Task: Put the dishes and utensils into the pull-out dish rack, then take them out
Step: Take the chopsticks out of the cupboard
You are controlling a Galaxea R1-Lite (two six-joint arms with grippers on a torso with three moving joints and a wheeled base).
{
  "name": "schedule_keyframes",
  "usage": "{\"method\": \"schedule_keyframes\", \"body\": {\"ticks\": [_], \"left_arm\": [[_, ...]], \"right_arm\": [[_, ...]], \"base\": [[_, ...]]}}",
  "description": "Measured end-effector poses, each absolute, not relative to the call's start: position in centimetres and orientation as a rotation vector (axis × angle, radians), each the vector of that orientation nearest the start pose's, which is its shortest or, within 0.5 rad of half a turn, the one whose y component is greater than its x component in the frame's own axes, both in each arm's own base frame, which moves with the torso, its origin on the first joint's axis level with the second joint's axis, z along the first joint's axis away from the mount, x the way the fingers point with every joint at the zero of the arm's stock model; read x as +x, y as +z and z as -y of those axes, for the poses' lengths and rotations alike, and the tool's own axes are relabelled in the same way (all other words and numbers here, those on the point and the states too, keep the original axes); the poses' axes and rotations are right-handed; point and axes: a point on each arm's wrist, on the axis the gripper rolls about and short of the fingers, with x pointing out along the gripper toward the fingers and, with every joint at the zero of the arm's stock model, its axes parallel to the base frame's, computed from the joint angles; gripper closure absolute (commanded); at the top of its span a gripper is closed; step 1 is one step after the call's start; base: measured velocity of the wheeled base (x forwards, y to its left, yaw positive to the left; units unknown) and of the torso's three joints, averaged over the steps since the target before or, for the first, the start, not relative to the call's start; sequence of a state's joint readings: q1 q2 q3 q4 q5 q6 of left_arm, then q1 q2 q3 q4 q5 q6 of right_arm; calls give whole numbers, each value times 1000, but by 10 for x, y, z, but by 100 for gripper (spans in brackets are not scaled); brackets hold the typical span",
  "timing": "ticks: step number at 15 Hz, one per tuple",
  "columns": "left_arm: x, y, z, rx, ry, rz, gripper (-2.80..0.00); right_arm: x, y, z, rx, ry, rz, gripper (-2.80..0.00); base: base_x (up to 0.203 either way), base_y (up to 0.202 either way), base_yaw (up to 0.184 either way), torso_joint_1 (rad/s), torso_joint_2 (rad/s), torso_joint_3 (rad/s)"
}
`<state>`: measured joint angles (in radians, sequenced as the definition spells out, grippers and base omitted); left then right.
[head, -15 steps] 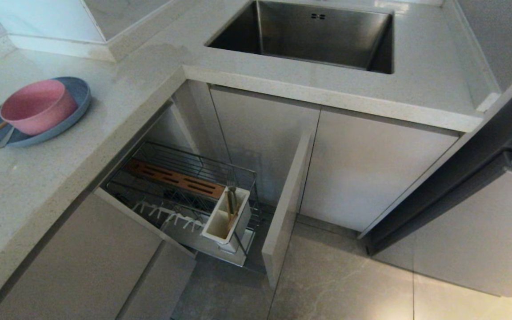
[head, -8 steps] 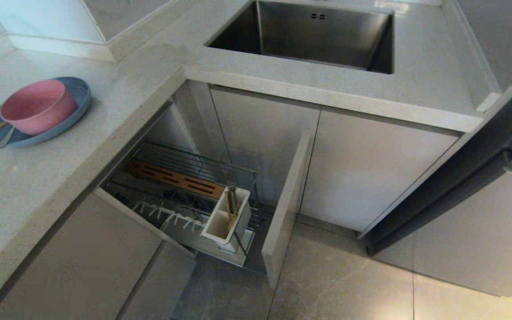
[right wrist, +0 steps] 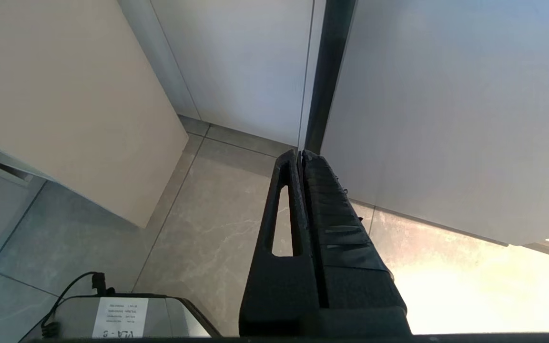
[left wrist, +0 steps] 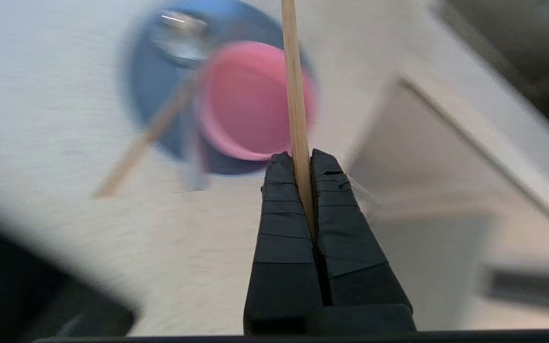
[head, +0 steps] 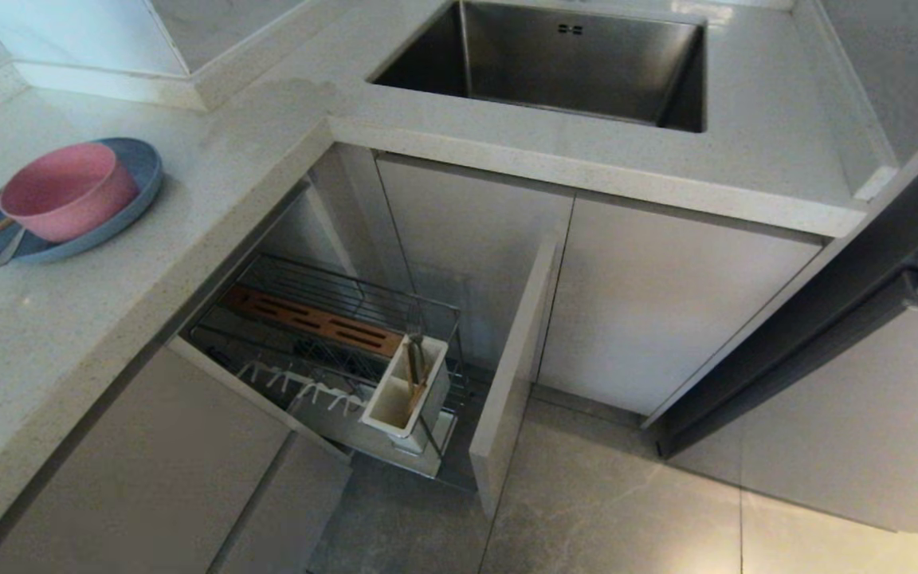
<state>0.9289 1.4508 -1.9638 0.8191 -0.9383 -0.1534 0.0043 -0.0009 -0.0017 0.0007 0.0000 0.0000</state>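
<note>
Left wrist view: left end effector (left wrist: 303, 159) clamps slim wooden chopstick (left wrist: 294, 85); right end effector (right wrist: 299, 155) closed, empty.

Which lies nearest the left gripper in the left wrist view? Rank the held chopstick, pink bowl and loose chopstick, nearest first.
1. Held chopstick: clamped between the left gripper's jaws.
2. Pink bowl: on the blue plate, just past the jaws' tips.
3. Loose chopstick: farther off to the side, sticking out over the plate's rim.

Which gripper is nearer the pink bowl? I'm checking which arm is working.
Left. The left gripper, holding a chopstick, hangs above the pink bowl; the right gripper is parked low over the floor.
</note>
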Motion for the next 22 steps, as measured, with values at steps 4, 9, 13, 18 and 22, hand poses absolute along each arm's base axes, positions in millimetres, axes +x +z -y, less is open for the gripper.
{"method": "schedule_keyframes", "body": {"ticks": [4, 9, 13, 18, 22], "left_arm": [[131, 409, -158, -473, -163, -189, 0], [150, 386, -203, -553, -188, -210, 0], [169, 369, -218, -622, -240, -248, 0], [186, 347, -237, -713, -355, -266, 0], [199, 331, -249, -762, -387, -287, 0]], "right_arm": [[-23, 76, 0, 0, 4, 2, 0], [-23, 76, 0, 0, 4, 2, 0], [-23, 76, 0, 0, 4, 2, 0], [-23, 76, 0, 0, 4, 2, 0], [-23, 76, 0, 0, 4, 2, 0]], "base": [[0, 0, 0, 0, 0, 0], [0, 0, 0, 0, 0, 0], [0, 0, 0, 0, 0, 0], [0, 0, 0, 0, 0, 0], [0, 0, 0, 0, 0, 0]]}}
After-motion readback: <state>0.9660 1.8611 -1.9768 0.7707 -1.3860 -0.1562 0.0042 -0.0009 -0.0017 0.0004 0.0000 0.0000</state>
